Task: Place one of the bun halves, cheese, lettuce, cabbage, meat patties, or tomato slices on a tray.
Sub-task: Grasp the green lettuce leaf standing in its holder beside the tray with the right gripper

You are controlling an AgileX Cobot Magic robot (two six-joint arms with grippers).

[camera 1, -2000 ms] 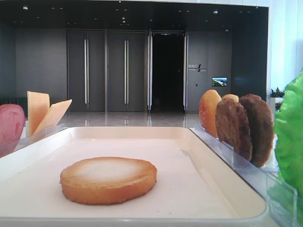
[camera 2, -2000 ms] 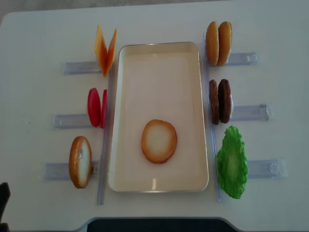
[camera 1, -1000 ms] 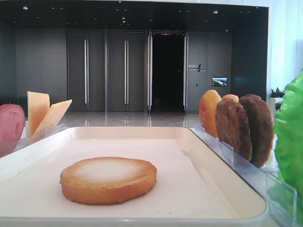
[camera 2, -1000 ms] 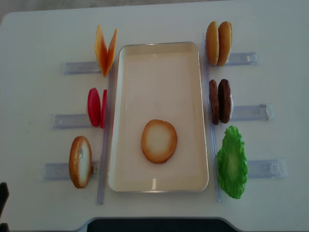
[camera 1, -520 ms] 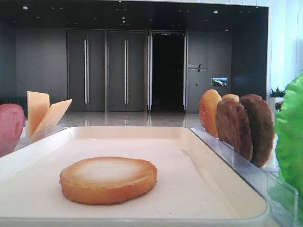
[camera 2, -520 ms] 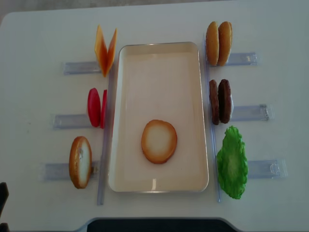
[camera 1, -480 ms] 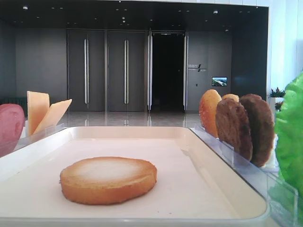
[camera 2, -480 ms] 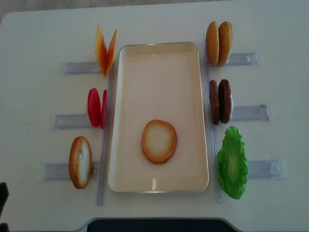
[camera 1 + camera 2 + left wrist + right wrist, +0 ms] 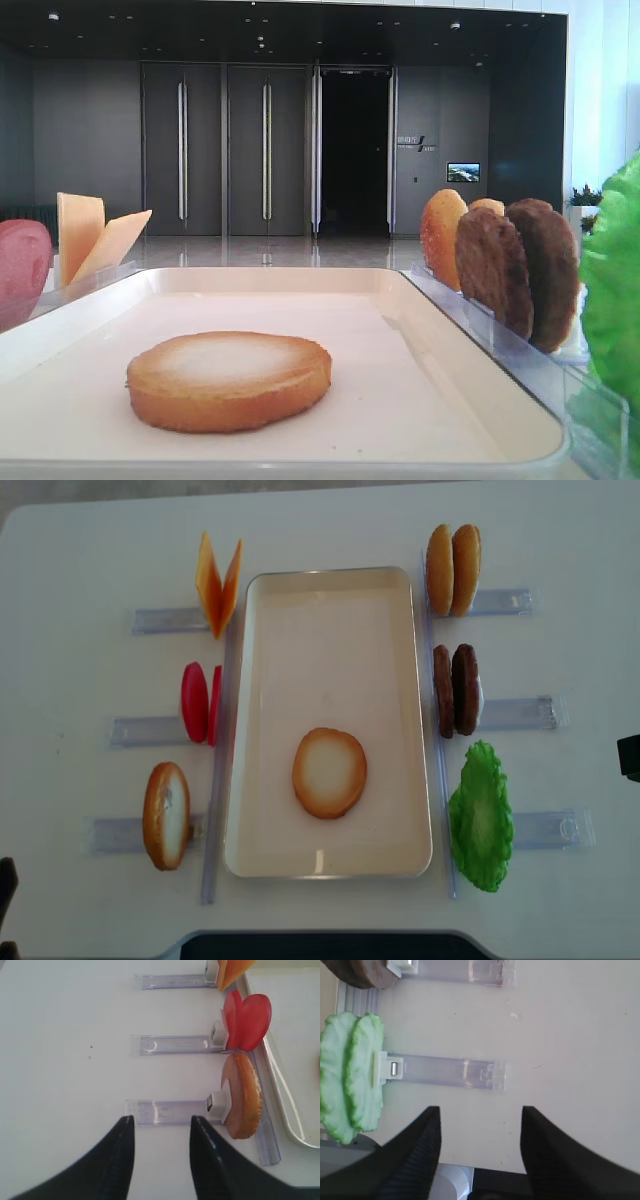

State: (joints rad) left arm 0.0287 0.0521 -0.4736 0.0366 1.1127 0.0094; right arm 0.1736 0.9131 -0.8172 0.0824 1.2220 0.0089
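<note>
One bun half (image 9: 329,772) lies flat on the unlabelled tray (image 9: 330,630).

A white table (image 9: 90,550) carries six clear plastic holders, three on each side: left ones at (image 9: 165,619), (image 9: 145,729) and (image 9: 120,833), right ones at (image 9: 505,602), (image 9: 520,713) and (image 9: 550,829). Behind it stands a dark wall with tall doors (image 9: 225,150) and a small lit screen (image 9: 462,172).

One bun half (image 9: 329,772) lies flat, pale face up, lower centre of cream tray (image 9: 330,590). Lettuce (image 9: 481,816) stands on edge lower right.
</note>
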